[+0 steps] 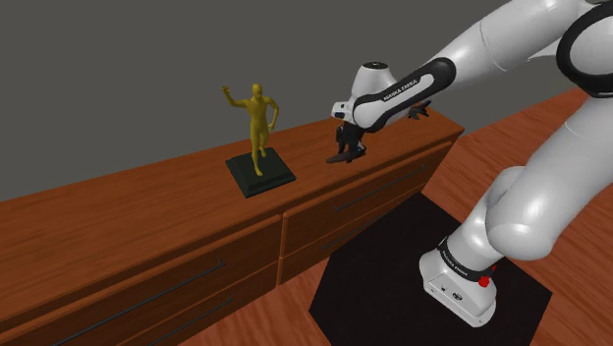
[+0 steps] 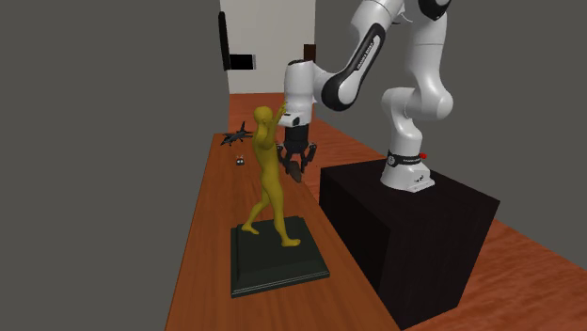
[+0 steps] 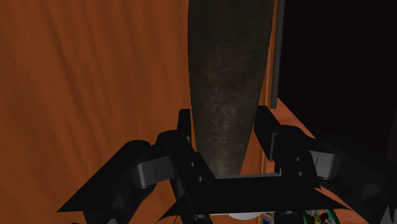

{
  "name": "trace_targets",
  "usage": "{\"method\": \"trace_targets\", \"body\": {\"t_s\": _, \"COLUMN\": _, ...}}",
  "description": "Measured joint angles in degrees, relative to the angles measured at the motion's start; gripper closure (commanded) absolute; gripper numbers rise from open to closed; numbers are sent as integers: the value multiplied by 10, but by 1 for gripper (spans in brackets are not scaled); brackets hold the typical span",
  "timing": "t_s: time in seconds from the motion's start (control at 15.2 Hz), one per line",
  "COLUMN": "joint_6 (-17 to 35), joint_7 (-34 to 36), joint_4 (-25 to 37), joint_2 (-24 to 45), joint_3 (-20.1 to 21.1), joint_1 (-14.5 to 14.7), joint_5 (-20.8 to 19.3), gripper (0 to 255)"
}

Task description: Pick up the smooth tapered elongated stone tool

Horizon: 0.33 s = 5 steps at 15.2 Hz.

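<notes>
- The tool (image 3: 222,124) was clamped on the narrow end of a long, dark grey-brown stone (image 3: 226,76). One black finger pressed on each side, and the stone widened as it ran away from the fingers.
- In the shoulder view the tool (image 1: 346,147) pointed down over the far end of the wooden bench (image 1: 128,211), with the stone (image 1: 341,156) showing as a brownish shape at its tip, close above the top. I could not tell whether the stone touched the wood.
- A golden statue (image 1: 258,123) of a striding figure stood on a dark square base, at about nine o'clock from the tool in that view.
- In the second exterior view the tool (image 2: 297,160) hung at about two o'clock from the statue (image 2: 268,174), and the stone (image 2: 293,172) slanted below it near the edge of the bench (image 2: 212,226).
- A small dark toy plane (image 2: 237,137) sat on the bench at eleven o'clock from the statue.
- The black stand (image 2: 414,235) stood at four o'clock from the tool.
</notes>
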Motion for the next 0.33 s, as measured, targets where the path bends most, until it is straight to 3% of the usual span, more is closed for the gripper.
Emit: {"method": "trace_targets", "body": {"t_s": 0.33, "joint_6": -39, "joint_7": 8, "joint_4": 10, "joint_2": -30, "joint_3": 1, "joint_1": 0, "joint_5": -11, "gripper": 255}}
